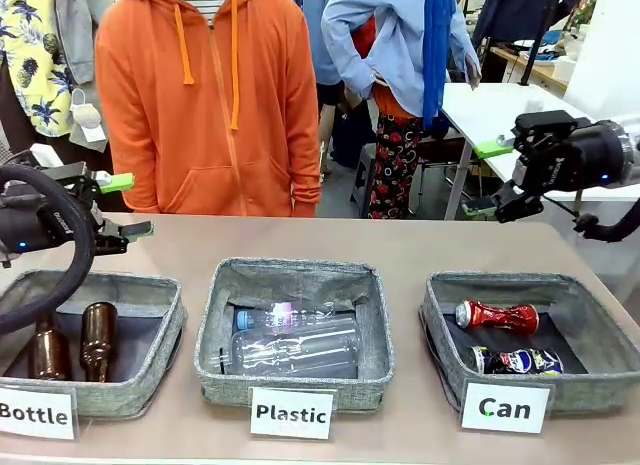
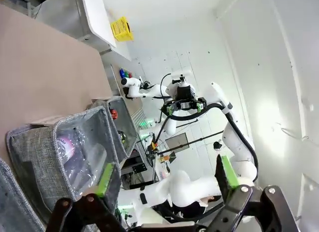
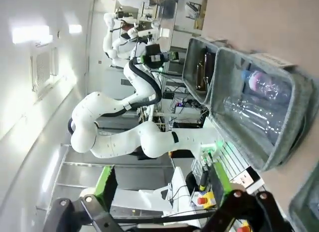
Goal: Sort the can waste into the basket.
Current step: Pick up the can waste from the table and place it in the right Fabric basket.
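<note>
The red can point(image 1: 497, 315) and the dark printed can point(image 1: 517, 361) lie side by side inside the grey basket point(image 1: 590, 385) at the right, behind its white "Can" card point(image 1: 505, 407). My right gripper point(image 1: 485, 180) hovers open and empty above that basket's far side, pointing left. At the table's left my left gripper point(image 1: 128, 205) is open, holds nothing and points right over the "Bottle" basket point(image 1: 150, 385). In the left wrist view the "Plastic" basket is nearer than the "Can" basket point(image 2: 130, 134) with the red can point(image 2: 114, 114) in it. The right wrist view has my right gripper point(image 3: 167, 192) open.
The middle "Plastic" basket point(image 1: 375, 370) holds clear plastic bottles point(image 1: 295, 350). Two brown glass bottles point(image 1: 97, 340) lie in the "Bottle" basket. A person in an orange hoodie point(image 1: 205, 105) stands at the far edge. Bare tabletop point(image 1: 320, 240) runs behind the baskets.
</note>
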Robot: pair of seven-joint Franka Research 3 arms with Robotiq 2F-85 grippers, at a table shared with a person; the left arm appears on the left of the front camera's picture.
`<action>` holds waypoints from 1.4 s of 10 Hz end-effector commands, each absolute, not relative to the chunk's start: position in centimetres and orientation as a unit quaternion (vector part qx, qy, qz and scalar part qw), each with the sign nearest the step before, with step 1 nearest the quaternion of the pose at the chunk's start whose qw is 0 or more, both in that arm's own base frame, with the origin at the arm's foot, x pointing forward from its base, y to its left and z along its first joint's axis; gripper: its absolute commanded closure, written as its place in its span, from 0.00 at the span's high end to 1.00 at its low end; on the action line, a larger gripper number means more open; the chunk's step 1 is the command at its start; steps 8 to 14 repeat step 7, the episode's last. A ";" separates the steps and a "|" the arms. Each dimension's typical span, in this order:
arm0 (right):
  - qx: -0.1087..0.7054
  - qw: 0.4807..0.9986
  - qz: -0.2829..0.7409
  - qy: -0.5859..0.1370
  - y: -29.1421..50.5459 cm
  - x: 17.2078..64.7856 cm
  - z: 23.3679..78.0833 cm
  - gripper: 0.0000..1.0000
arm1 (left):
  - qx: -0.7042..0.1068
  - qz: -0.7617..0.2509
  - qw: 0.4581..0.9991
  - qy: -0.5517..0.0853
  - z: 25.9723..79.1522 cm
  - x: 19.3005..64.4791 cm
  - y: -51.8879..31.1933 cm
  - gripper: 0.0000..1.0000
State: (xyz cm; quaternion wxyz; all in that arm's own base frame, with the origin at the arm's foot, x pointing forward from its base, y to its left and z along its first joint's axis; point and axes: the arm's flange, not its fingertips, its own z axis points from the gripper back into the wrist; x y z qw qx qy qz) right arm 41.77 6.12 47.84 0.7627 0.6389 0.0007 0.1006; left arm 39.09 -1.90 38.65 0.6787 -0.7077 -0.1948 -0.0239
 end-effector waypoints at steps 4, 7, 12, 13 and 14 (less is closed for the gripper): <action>0.640 0.762 0.099 -0.007 5.9 42.0 47.9 1.00 | -0.708 -0.029 0.679 -0.191 38.8 38.9 -1.8 1.00; 0.640 0.762 0.099 -0.007 5.9 42.0 47.9 1.00 | -0.708 -0.029 0.679 -0.191 38.8 38.9 -1.8 1.00; 0.640 0.762 0.099 -0.007 5.9 42.0 47.9 1.00 | -0.708 -0.029 0.679 -0.191 38.8 38.9 -1.8 1.00; 0.640 0.762 0.099 -0.007 5.9 42.0 47.9 1.00 | -0.708 -0.029 0.679 -0.191 38.8 38.9 -1.8 1.00; 0.640 0.762 0.099 -0.007 5.9 42.0 47.9 1.00 | -0.708 -0.029 0.679 -0.191 38.8 38.9 -1.8 1.00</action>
